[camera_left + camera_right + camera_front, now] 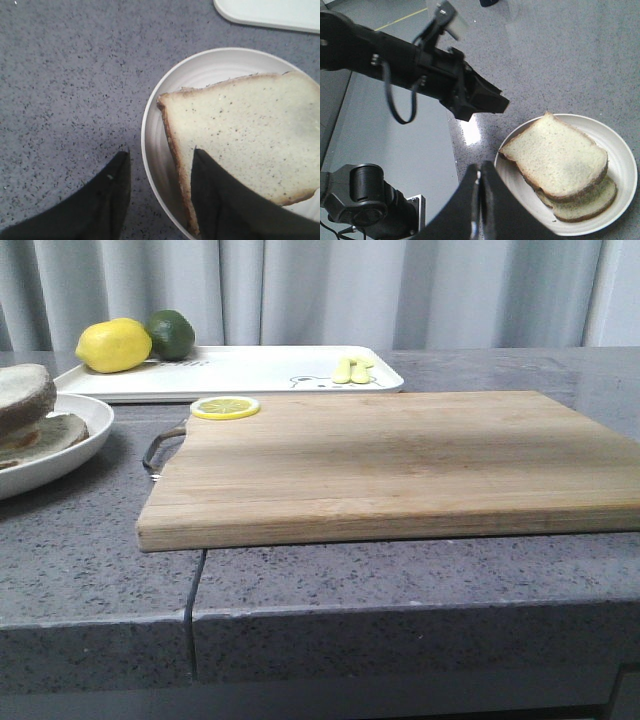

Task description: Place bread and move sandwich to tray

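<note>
The left gripper (159, 197) has two broad, matte black fingers (107, 200) with smooth faces, tapering to blunt tips. In the right wrist view the left arm (380, 60) is a black cylinder, a looped black cable (395, 102) hanging behind its jaws. The right gripper (480, 187) shows glossy black, wedge-shaped fingers (465, 210).

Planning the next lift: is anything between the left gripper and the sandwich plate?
Nothing visible. The left gripper hangs open right over the plate rim, one finger above the sandwich, the other above bare counter.
</note>
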Motion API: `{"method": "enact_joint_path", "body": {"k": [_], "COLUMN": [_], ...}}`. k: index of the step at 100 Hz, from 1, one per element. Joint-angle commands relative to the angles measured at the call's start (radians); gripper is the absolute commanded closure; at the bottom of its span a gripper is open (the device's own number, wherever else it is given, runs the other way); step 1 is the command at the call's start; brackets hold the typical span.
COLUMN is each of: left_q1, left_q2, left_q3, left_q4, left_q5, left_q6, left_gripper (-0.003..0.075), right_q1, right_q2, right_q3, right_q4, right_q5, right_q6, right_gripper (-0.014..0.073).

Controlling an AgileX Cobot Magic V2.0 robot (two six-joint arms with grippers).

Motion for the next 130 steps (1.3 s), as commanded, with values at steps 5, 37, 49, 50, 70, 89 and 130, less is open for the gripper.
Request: {"method": "enact_joint_path", "body": {"k": [5,37,49,50,70,89,130], "left_q1": [0.001,0.042,0.072,0.072,0.074,0.074,0.074], "left_q2": [0.072,0.175,0.182,0.182,0.193,0.243,0.284], "left_q3": [-0.072,-0.099,-0.099,-0.099,-0.099,-0.100,-0.100], "left_q4": [-0.032,-0.035,-0.039,-0.039,-0.078,-0.102,-0.094], "left_q5": [0.001,0.047,0.073,0.075,0.069,0.073,0.031], "left_q6": [-0.009,-0.009,-0.009,-0.009,-0.007,0.002,0.002], "left_gripper": [0.0448,0.0449,0.0449,0.0449,0.0449,0.0449,0.0449], "right_q1": [-0.003,-0.003,-0.003,-0.003,-0.003,-0.003,-0.003], "right_q2": [-0.091,-0.124,-0.124,-0.124,-0.124,-0.124,-0.124], "right_q3": [-0.033,-0.033,-0.033,-0.033,-0.033,-0.033,-0.033], "right_q4": [0.048,0.048,0.048,0.048,0.048,0.049,0.062], "right_q5": [-0.012,-0.003,-0.004,-0.005,-0.007,0.001,0.018], "right_q6": [-0.019,-0.019,-0.019,-0.019,-0.019,-0.019,-0.019], "right_gripper": [0.0655,0.0655,0.0655,0.0655,0.0655,0.0655,0.0655]}}
